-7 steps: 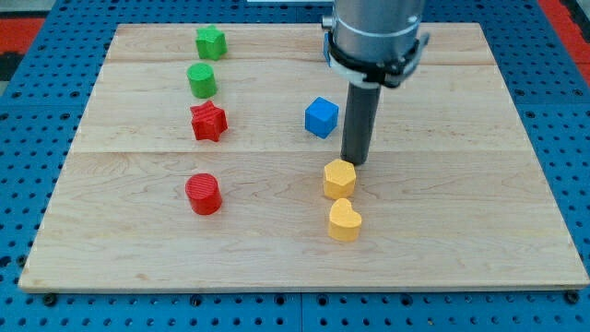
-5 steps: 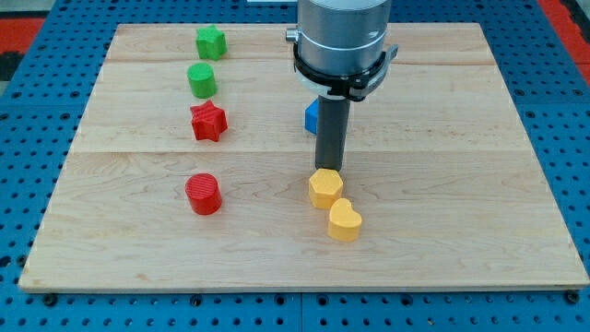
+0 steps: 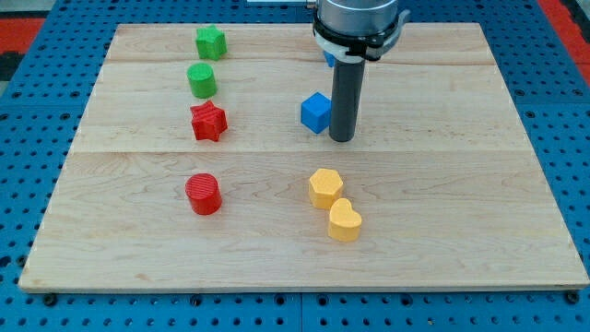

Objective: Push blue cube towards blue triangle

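Here the wooden table fills most of the view and lies on a blue pegboard; no brand, label or writing can be read anywhere. The arm enters from the view's top, its upper part cut off by the frame edge, and ends in a dark rod. My tip rests on the table just to the view's right of the blue cube, near its lower corner; whether they touch cannot be told. There are no fingers: the rod ends plainly, so nothing spreads or pinches.

The blue cube is a small bright-blue block seen corner-on, near the middle of the table, towards the view's top. A sliver of blue shows behind the arm, mostly hidden; its shape cannot be made out.

Below the tip lie a yellow hexagon and a yellow heart, touching. At the view's left stand, top to bottom, a green star, green cylinder, red star and red cylinder.
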Tool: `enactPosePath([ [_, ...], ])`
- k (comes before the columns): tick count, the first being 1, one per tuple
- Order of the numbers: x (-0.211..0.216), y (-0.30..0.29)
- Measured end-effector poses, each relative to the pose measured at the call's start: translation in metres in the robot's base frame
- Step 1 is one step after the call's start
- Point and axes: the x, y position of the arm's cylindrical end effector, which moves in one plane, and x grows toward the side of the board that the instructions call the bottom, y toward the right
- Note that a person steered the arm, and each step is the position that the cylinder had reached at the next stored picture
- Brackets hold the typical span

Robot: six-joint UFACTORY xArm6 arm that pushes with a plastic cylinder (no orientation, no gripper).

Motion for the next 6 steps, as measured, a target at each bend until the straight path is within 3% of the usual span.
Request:
enactPosePath([
  [2, 0.003, -0.077],
  [4, -0.003, -0.081],
  [6, -0.018, -0.05],
])
